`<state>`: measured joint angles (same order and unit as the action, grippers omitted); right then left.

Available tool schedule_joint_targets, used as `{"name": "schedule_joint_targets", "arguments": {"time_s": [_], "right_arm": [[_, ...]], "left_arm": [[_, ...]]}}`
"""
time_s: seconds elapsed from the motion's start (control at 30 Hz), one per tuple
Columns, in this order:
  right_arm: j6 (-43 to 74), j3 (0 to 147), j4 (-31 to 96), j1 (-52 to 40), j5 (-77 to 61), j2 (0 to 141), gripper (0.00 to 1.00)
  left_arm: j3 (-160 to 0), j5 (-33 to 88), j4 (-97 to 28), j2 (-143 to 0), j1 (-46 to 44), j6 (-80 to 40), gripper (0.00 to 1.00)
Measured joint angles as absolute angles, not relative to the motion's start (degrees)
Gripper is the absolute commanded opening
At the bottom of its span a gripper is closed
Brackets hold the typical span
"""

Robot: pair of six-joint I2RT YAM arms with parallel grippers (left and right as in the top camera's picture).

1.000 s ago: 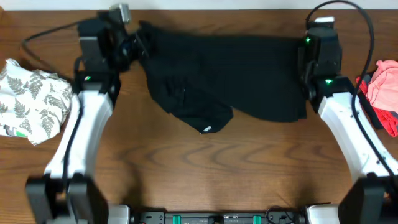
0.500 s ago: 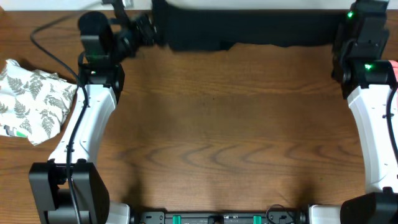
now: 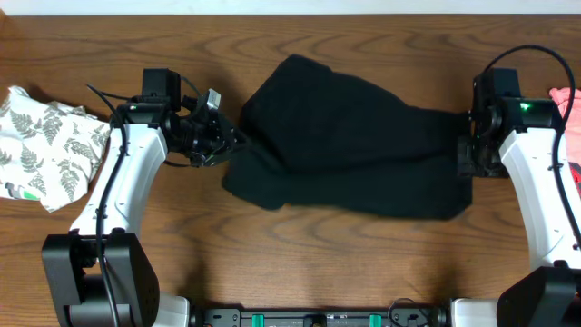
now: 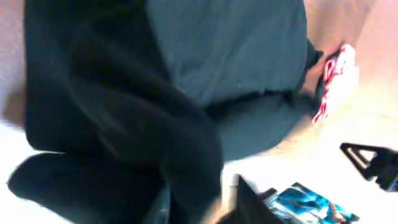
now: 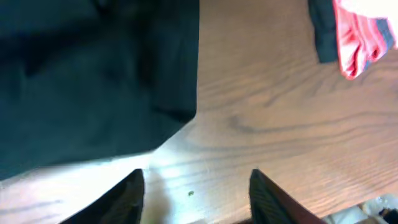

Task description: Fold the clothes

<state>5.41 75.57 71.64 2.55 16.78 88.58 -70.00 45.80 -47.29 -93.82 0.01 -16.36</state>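
Note:
The large black garment (image 3: pixel 345 136) of the clothes lies spread and rumpled across the middle of the table (image 3: pixel 300 254). My left gripper (image 3: pixel 231 141) is at its left edge. In the left wrist view the black cloth (image 4: pixel 217 50) covers the left and middle of the frame and a lobe of it hangs between my left gripper's (image 4: pixel 199 199) parted fingers, with a bright gap on the right side. My right gripper (image 3: pixel 467 163) is at the garment's right edge. In the right wrist view my right gripper (image 5: pixel 198 177) stands open over bare wood, with the cloth's corner (image 5: pixel 93 68) just ahead on the left.
A white fern-print piece (image 3: pixel 50 145) lies at the table's left edge. A pink piece (image 3: pixel 567 100) lies at the right edge, also seen in the right wrist view as pink-red cloth (image 5: pixel 357 37) beside a black piece (image 5: pixel 323 31). Bare wood spans the front.
The black garment has come from the table's far edge to the middle. Both arms came nearer with it, and both grippers went from shut to parted.

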Motion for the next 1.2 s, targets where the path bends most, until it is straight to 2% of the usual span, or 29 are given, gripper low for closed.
{"name": "schedule_joint_targets", "arguments": {"time_s": [0.07, 0.23, 0.37, 0.43, 0.6, 0.73, 0.83, 1.03, 1.2], "right_arm": [[5.5, 75.5, 72.3, 2.9, 16.5, 88.6, 0.57], [5.7, 75.5, 72.8, 2.9, 16.2, 88.6, 0.59], [5.6, 75.5, 71.8, 2.9, 15.7, 88.6, 0.51], [5.5, 75.5, 71.0, 2.9, 13.7, 88.6, 0.51], [3.3, 75.0, 70.5, 2.9, 2.7, 88.6, 0.59], [2.6, 70.3, 66.4, 2.9, -1.2, 88.6, 0.61], [3.1, 66.3, 63.8, 2.9, -2.3, 88.6, 0.61], [4.4, 61.7, 61.2, 2.9, -3.4, 88.7, 0.6], [4.8, 61.6, 60.9, 2.9, -3.7, 88.7, 0.6]], "left_arm": [[-70.0, 45.2, -47.6, -93.8, 0.0, -15.1, 0.59], [-70.0, 44.6, -49.6, -93.8, 0.0, -14.1, 0.59], [-70.0, 44.6, -50.5, -93.8, 0.0, -13.5, 0.59], [-70.0, 44.6, -50.7, -93.8, 0.0, -13.4, 0.59], [-70.0, 43.3, -55.2, -93.8, -0.1, -13.2, 0.66], [-69.6, 36.9, -56.9, -93.8, -1.4, -12.6, 0.72], [-68.5, 30.2, -55.8, -93.8, -3.9, -10.6, 0.73], [-66.3, 19.0, -48.9, -93.8, -8.6, -7.2, 0.76], [-63.5, 14.5, -40.8, -93.8, -9.8, -4.4, 0.78]]}}
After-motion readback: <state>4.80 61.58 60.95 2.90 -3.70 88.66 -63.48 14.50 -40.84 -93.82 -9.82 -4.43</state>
